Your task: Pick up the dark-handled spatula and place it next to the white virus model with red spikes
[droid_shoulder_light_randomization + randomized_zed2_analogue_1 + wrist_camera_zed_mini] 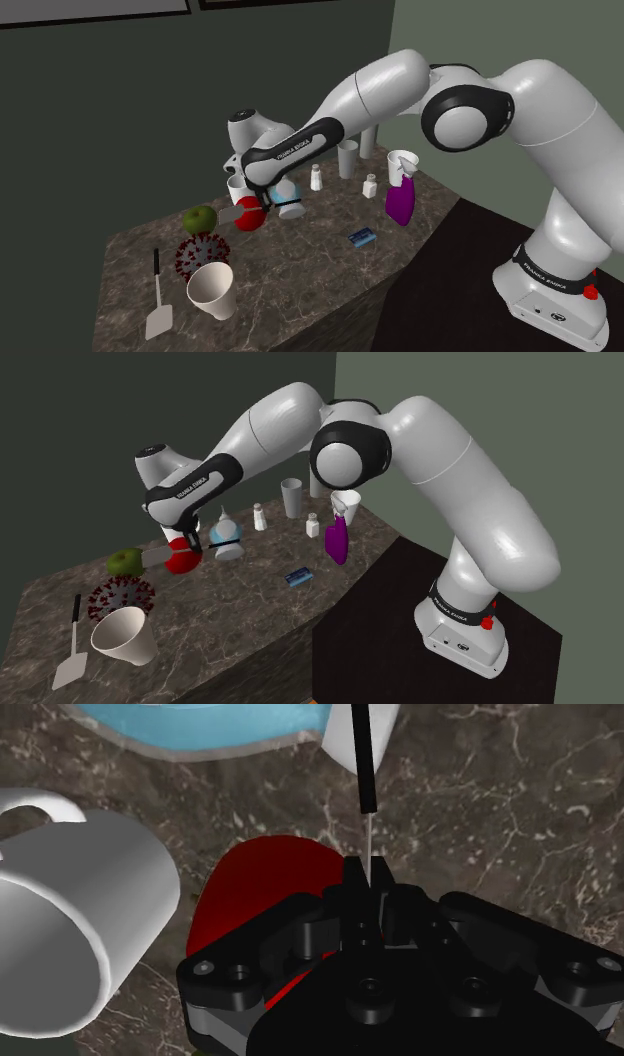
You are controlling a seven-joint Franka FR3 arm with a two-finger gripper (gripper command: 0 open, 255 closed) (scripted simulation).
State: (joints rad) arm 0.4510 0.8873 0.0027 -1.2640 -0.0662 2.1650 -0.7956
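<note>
Wrist view has the all-black two-finger gripper (pixel 368 880) pinched on the black-handled spatula's (pixel 362 764) thin pale shaft, seemingly for carrying toward the round, red-spiked white virus model (pixel 201 256).

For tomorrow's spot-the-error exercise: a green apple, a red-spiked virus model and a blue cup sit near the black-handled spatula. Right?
Not quite: the cup is white, not blue, as the shoulder view shows. The green apple, red-spiked virus model and black-handled spatula are as stated.
</note>
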